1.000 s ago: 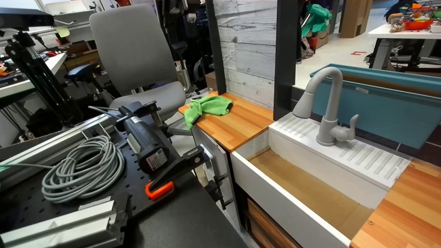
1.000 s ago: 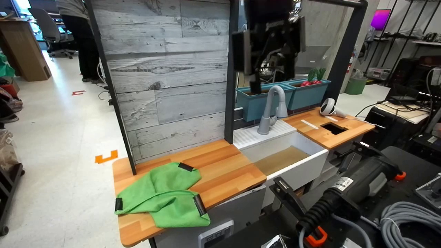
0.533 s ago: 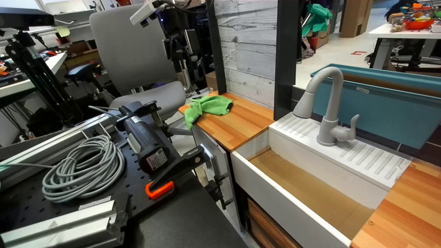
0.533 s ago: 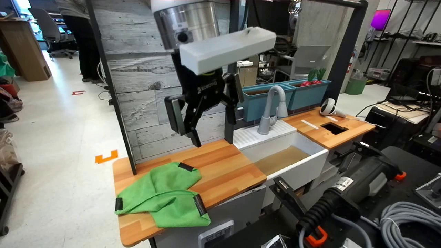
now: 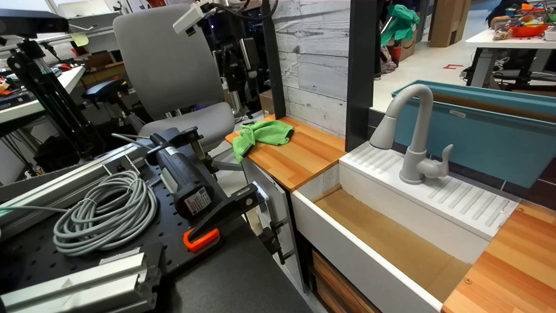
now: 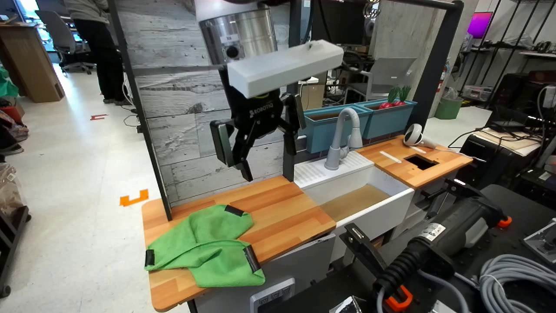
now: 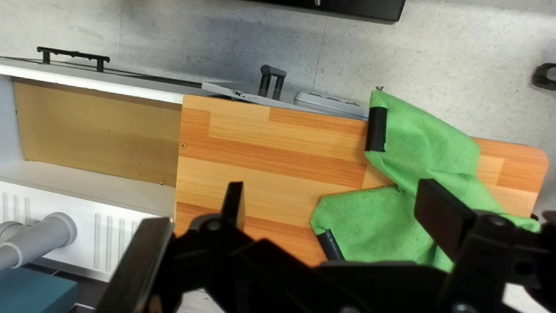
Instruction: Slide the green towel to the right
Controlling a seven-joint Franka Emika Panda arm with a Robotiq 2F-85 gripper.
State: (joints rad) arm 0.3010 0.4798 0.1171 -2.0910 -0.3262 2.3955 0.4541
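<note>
In an exterior view, the green towel (image 5: 271, 133) is lying near mid-frame on the desk (image 5: 299, 154), one corner overhanging. In an exterior view, the end effector (image 6: 268, 153) is hovering at upper centre, spread apart, holding nothing. In the wrist view, the green towel is sprawling across the right; a lopsided push could soon be bunching its loose folds or, through that overhang, tipping it off.

wrist view: above countertop (image 7: 260, 167) | both exterior views: slanting down, share sink (image 6: 378, 221)
</note>
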